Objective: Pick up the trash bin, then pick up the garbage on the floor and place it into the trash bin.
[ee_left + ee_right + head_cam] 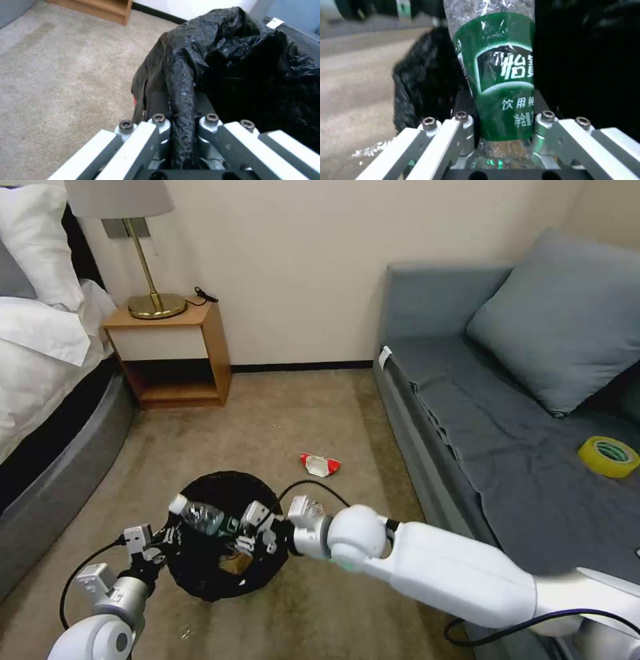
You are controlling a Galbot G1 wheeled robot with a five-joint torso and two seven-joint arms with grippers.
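1. Head view: the trash bin [220, 553] sits low in front of the robot over the beige carpet [280, 413], a round bin whose glossy black bag liner covers everything seen of it; whether it rests on the carpet or hangs clear of it cannot be told.
2. The left gripper [160, 548] is at the bin's left rim, and in the left wrist view its fingers [156, 130] are pinched narrow on a crinkled fold of the black liner [181, 100] that runs between them.
3. The right gripper [250, 530] reaches across from the right, over the bin's open mouth.
4. Its fingers [460, 125] are opening to let go of the clear bottle [200, 515], which is still between them at the green label [506, 82], which carries white Chinese characters.
5. The bottle is thin, crumpled clear plastic with a white cap, lying tilted over the bin's left half with the cap pointing toward the left rim.
6. Something yellow-brown, perhaps a snack wrapper [235, 561], lies inside the bin below the right gripper.
7. The red-and-white wrapper [319, 465] lies on the carpet beyond the bin, near the grey sofa [480, 433].
8. A yellow tape roll [609, 456] sits on the sofa seat.
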